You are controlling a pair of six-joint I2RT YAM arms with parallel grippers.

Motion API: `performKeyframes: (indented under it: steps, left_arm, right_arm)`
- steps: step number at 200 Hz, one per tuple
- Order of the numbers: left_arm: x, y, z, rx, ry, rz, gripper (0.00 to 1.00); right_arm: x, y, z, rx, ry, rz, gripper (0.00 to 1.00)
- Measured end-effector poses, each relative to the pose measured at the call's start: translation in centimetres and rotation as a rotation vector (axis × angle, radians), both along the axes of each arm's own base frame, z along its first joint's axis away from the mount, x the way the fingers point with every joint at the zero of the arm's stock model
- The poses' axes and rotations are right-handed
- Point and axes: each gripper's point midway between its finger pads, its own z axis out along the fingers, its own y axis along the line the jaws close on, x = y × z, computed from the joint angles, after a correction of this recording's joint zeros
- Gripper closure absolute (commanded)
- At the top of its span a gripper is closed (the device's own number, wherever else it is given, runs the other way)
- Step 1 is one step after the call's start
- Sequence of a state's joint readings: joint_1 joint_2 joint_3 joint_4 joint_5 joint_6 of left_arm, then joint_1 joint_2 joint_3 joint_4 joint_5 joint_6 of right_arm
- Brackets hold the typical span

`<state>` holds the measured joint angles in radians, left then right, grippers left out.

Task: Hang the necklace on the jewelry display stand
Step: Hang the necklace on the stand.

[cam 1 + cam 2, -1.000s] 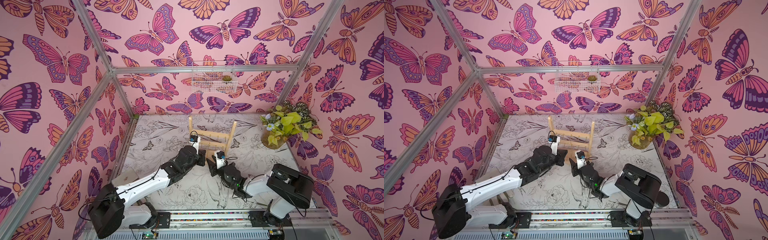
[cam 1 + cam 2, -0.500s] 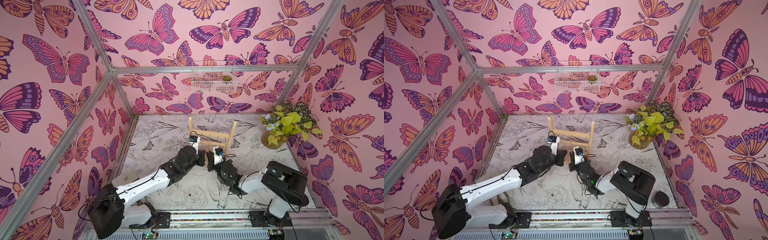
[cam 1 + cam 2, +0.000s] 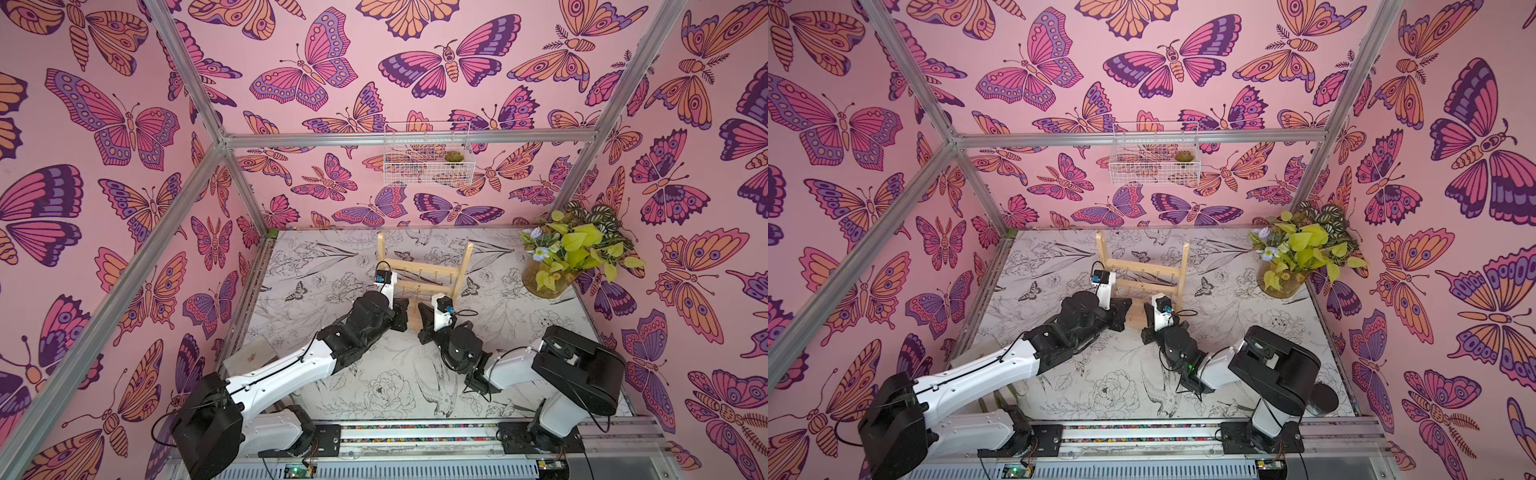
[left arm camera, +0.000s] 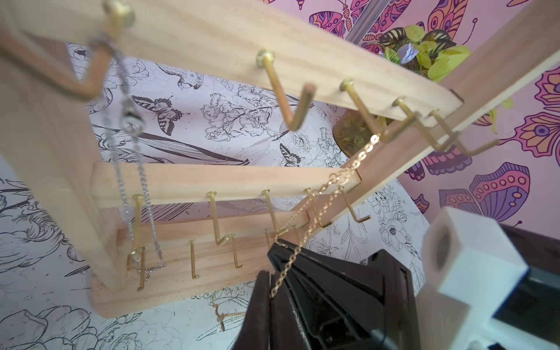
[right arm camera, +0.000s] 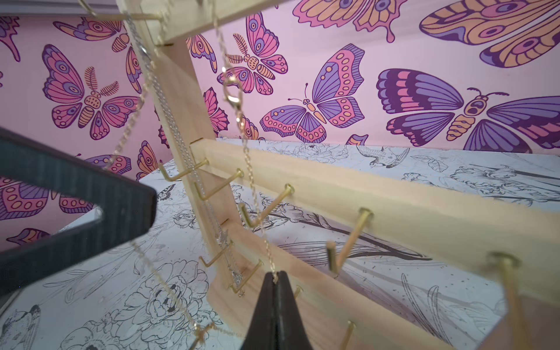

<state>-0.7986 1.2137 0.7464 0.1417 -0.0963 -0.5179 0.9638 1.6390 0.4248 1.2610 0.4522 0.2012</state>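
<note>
The bench (image 3: 324, 257) carries the upright jewelry display stand (image 3: 432, 270). Left fingers (image 4: 260, 309) and right fingers (image 5: 266, 303) are both closed, each pinching the gold necklace (image 5: 256, 197), whose chain rises in front of the stand toward the top crossbar hooks

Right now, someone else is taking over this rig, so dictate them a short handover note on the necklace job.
Left gripper: shut on the thin gold chain necklace, low by the pale wooden ladder-shaped stand.
Right gripper: shut on another strand of it, below the clasp.
The chain runs up from both grippers to a gold hook on the top crossbar; whether it is seated there is unclear.
Done: chain gripped by both arms and raised to the hook.
Left: confirm seating, then open both grippers.
</note>
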Motion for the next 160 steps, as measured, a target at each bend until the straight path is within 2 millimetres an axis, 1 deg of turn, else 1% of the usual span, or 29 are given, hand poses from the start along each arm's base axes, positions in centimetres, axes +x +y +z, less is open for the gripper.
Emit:
performKeyframes:
  steps: [34,76,96,122,160]
  left_arm:
    - [0.0,0.1,0.0,0.001,0.002,0.001,1.00]
    - [-0.1,-0.1,-0.4,0.006,0.013,-0.008,1.00]
    - [0.1,-0.3,-1.6,0.026,0.037,-0.006,1.00]
    - [0.8,-0.7,-4.8,0.070,0.092,0.001,1.00]
    - [1.6,-1.3,-5.2,0.055,0.083,0.005,1.00]
  right_arm:
    - [-0.4,-0.5,1.2,0.024,-0.017,0.000,1.00]
    - [-0.4,-0.6,1.1,0.019,-0.017,-0.002,1.00]
    - [-0.4,-0.8,1.5,0.019,-0.027,-0.004,1.00]
    - [-0.4,-0.9,2.2,0.028,-0.041,-0.005,1.00]
    - [-0.4,-0.8,2.5,0.030,-0.046,-0.005,1.00]
